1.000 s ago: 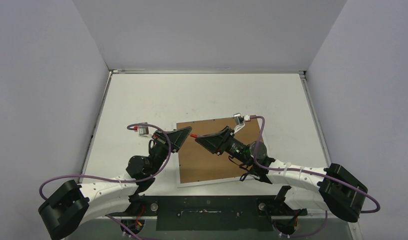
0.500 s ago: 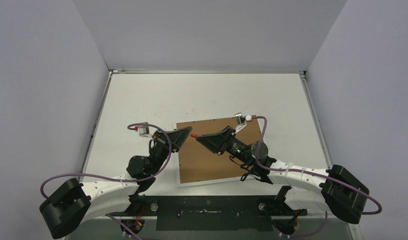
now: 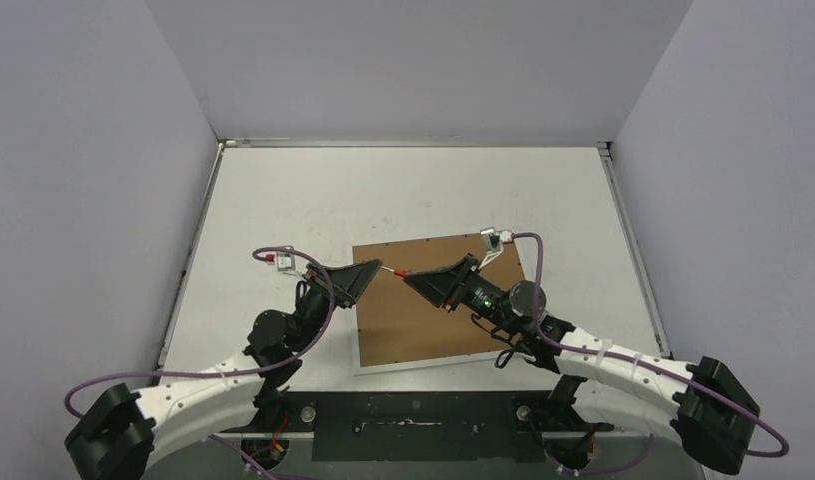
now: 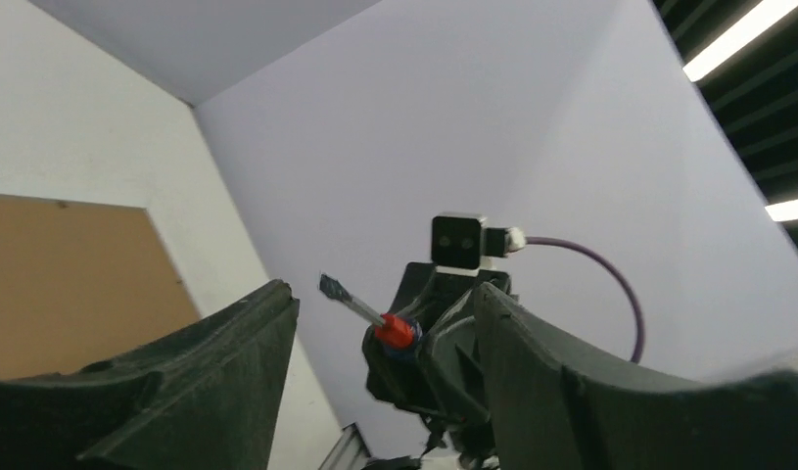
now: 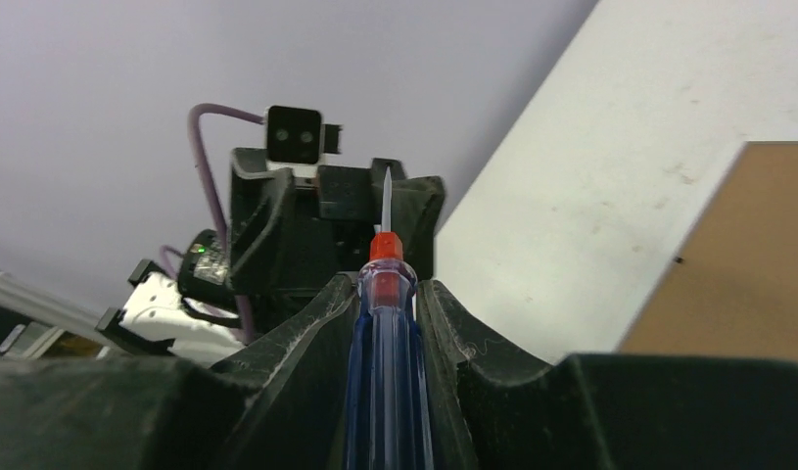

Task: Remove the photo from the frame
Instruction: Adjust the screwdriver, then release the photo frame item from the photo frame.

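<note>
Frame (image 3: 423, 320) lies flat on the bench (image 3: 283, 200), brown back up, in front of both arms and a little right of centre, with its white strip showing along the near edge. You cannot see the photo at all, so judge it still shut in under that brown back.

What has just changed is small. Over the last second your right arm has drawn back toward its own side, taking the screwdriver (image 3: 396, 270) a little away from the left gripper (image 3: 363, 277), and both elbows have swung out toward the near edge of the bench. The left gripper has kept its place over the frame's left edge.

The right gripper (image 3: 435, 284) is clenched on the screwdriver's blue handle, with the red collar and bare shaft sticking out past its fingertips toward the left gripper. The left gripper is spread wide with nothing in it. Its wrist view shows the screwdriver tip through the gap, apart from both fingers. Neither gripper touches the frame; both are held well above it.

For the task this reads as no progress yet: the back looks seated, and the tool has backed off rather than gone down to the frame.

The bench is white and matt with a few faint scuffs, and a black mounting plate (image 3: 413, 425) runs along its near edge. Pale lilac-grey walls (image 3: 413, 60) close in on the left, right and far sides, and strip lights (image 4: 737, 39) show overhead in the left wrist view
</note>
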`<state>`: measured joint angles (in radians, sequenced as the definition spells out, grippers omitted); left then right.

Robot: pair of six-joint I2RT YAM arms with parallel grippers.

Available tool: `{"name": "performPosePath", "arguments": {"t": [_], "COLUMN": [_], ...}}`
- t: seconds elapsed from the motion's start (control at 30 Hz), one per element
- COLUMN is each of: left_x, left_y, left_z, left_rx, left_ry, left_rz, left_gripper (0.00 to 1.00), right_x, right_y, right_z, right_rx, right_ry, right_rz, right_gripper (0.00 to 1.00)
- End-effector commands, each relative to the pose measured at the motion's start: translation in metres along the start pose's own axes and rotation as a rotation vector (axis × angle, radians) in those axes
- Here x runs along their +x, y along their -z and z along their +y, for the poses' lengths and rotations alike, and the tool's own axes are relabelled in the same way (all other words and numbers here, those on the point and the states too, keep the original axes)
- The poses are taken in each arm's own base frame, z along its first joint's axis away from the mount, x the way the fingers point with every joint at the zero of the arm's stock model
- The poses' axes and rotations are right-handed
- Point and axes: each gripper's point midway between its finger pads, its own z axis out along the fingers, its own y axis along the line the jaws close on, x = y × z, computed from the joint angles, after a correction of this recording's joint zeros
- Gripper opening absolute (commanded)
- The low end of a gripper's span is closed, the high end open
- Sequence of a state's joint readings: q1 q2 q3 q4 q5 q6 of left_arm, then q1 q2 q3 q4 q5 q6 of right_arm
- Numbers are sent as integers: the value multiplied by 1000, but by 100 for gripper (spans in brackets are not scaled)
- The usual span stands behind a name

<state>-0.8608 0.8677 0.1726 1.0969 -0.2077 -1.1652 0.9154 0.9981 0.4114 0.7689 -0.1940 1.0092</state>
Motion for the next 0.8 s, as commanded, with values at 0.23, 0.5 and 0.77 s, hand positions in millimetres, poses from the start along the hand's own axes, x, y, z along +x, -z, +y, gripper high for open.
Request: {"name": "performPosePath", "arguments": {"t": [0.23, 0.5, 0.77], "left_x": [-22, 1, 15], "left_y": [86, 137, 160], "left_z": [79, 134, 166], "left_rx": [-604, -917, -1052], "left_ry": [-300, -385, -392], "left_rz": [148, 391, 484], "left_gripper": [77, 78, 71], "right_x": [-15, 0, 28], "right_y": [36, 37, 32], "right_z": [-56, -77, -100], "right_rx": [276, 433, 483], "right_ry": [83, 89, 31], "right_rz": [144, 324, 450], "right_gripper": [0, 0, 0]}}
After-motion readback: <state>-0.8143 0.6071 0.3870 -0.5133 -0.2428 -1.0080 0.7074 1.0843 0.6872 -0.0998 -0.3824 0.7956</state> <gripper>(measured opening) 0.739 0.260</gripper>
